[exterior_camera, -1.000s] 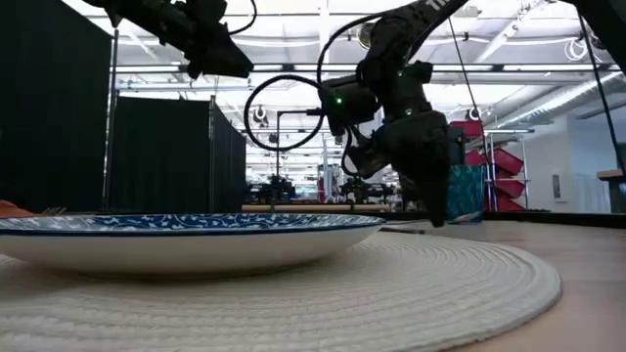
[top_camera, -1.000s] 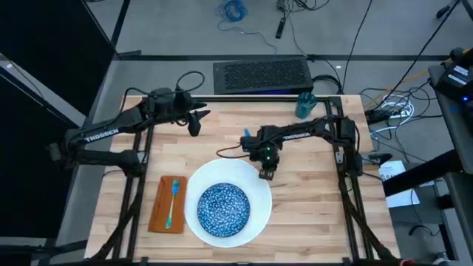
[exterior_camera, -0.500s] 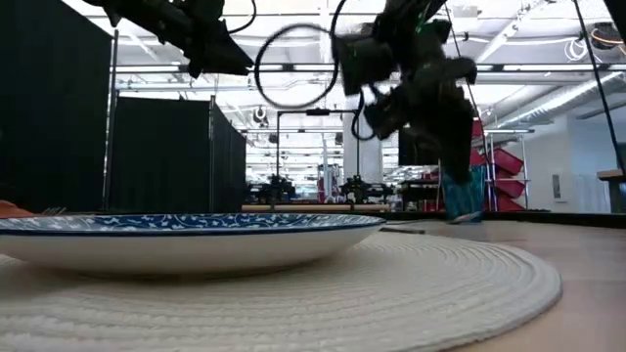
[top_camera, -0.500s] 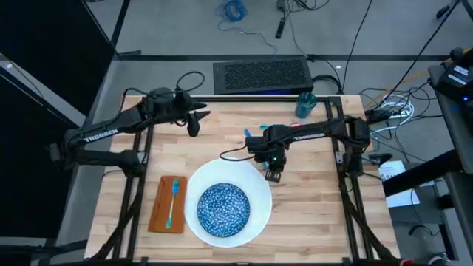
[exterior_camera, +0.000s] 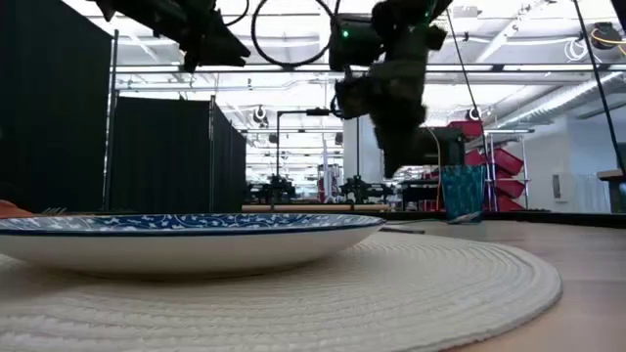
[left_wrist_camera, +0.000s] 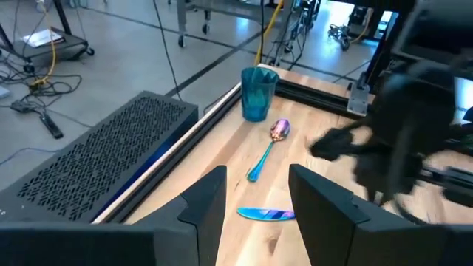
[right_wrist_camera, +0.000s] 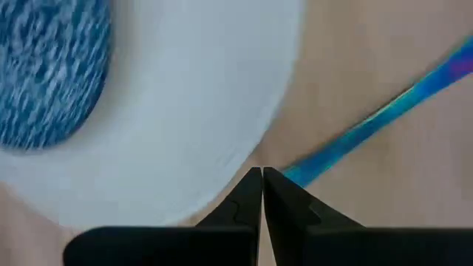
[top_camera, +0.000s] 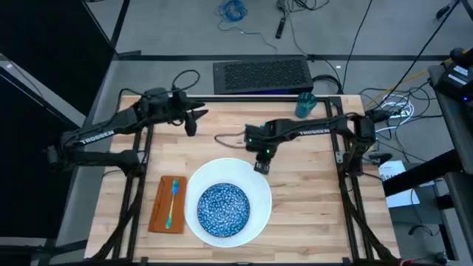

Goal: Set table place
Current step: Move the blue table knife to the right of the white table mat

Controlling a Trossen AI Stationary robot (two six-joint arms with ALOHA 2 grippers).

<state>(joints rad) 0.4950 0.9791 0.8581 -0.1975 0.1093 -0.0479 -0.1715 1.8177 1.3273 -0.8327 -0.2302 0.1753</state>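
Above the desk (top_camera: 310, 185), just off the far rim of the white woven placemat, hangs the right claw (top_camera: 260, 167), its two dark fingers (right_wrist_camera: 247, 198) pressed together with nothing between them. Right under its tips the right wrist view shows the placemat's edge, the blue patterned plate (right_wrist_camera: 52, 74) sitting on the placemat, and a light-blue piece of cutlery (right_wrist_camera: 384, 122) lying slantwise on the bare wood, its near end just beside the fingertips; whether they touch it cannot be told. In the low view this claw (exterior_camera: 396, 156) is lifted clear of the wood.

Farther from the right claw, toward the back rail, stands the small teal cup (top_camera: 305, 105). Across the plate from that claw lies the orange napkin (top_camera: 160, 207) with a light-blue fork (top_camera: 171, 202) on it.

The left claw (top_camera: 194, 123) waits well apart, raised over the back left part of the desk, its fingers (left_wrist_camera: 203, 199) spread and empty. Ahead of it, its wrist view shows a flat blue utensil (left_wrist_camera: 266, 214) on the wood, then a spoon (left_wrist_camera: 267, 148) beyond, and the cup (left_wrist_camera: 258, 93) beyond that, by the back rail. A black perforated box (top_camera: 261, 74) sits on the floor behind the desk.
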